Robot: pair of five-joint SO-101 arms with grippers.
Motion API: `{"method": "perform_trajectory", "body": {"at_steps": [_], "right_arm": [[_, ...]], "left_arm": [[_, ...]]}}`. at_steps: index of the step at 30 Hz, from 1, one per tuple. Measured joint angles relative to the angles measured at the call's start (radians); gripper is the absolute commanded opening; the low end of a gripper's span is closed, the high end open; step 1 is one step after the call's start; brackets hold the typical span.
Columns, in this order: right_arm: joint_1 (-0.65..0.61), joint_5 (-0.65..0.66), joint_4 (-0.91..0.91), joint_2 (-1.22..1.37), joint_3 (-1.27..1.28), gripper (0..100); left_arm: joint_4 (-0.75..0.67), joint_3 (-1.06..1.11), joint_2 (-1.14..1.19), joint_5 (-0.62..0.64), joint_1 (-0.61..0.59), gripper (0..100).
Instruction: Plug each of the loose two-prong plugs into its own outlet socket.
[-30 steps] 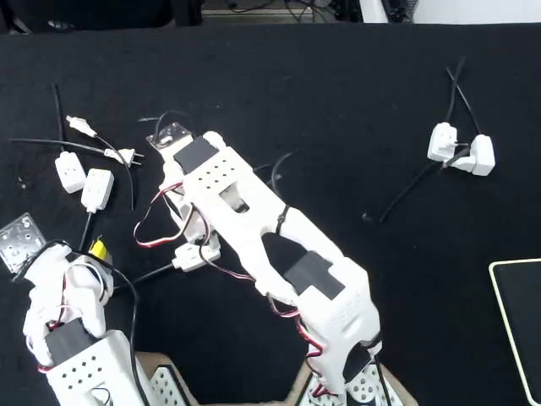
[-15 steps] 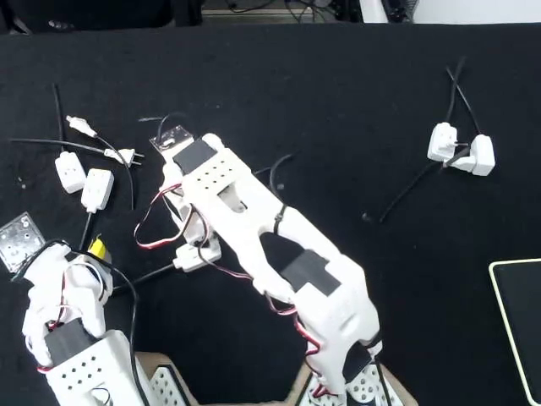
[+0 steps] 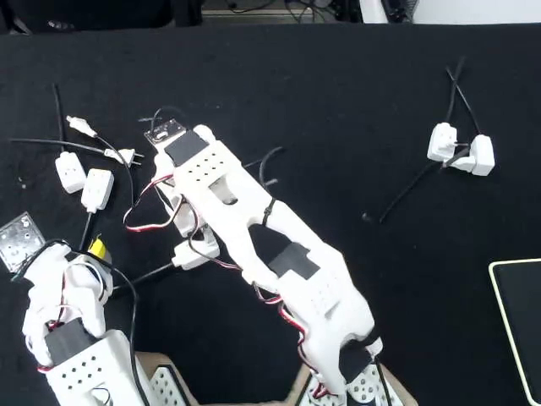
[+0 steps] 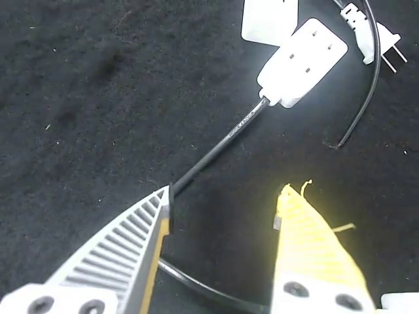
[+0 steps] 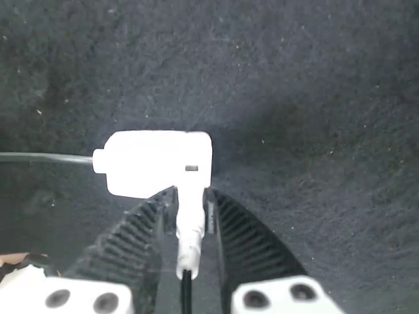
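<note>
My right gripper [image 5: 190, 196] is shut on a white two-prong plug [image 5: 190, 226] that sits against a white outlet block [image 5: 157, 171]. From above, that block [image 3: 189, 255] lies under the right arm, near the table's front left. My left gripper [image 4: 222, 209] is open, grey and yellow fingers straddling a black cord [image 4: 216, 149] that leads to a white four-slot outlet [image 4: 302, 60]. A loose plug [image 4: 386, 55] lies beside it. In the high view, two outlets [image 3: 69, 172] [image 3: 97, 189] and two loose plugs [image 3: 82, 127] [image 3: 127, 156] lie at the left, beyond the left gripper [image 3: 93, 247].
Two more white blocks [image 3: 442, 141] [image 3: 482, 155] with black cords lie at the far right. A dark flat panel with a pale rim [image 3: 514, 313] sits at the right edge. Red and black wires hang along the right arm [image 3: 254, 228].
The right arm's wrist has shifted a little to the left and away. The outlet block under it and the left arm have stayed where they were.
</note>
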Motion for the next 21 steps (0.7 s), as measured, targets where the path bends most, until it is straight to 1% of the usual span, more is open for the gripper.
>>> {"method": "perform_trajectory", "body": {"at_steps": [9,13,21], "right_arm": [[0.0,0.057,0.008,0.037,-0.041,1.0],[0.0,0.107,0.032,0.037,-0.043,1.0],[0.0,0.147,0.038,0.003,-0.018,1.0]], "left_arm": [[0.0,0.0,0.0,-0.002,0.0,26],[0.0,0.0,0.0,-0.002,0.0,26],[0.0,0.0,0.0,-0.002,0.0,26]]}}
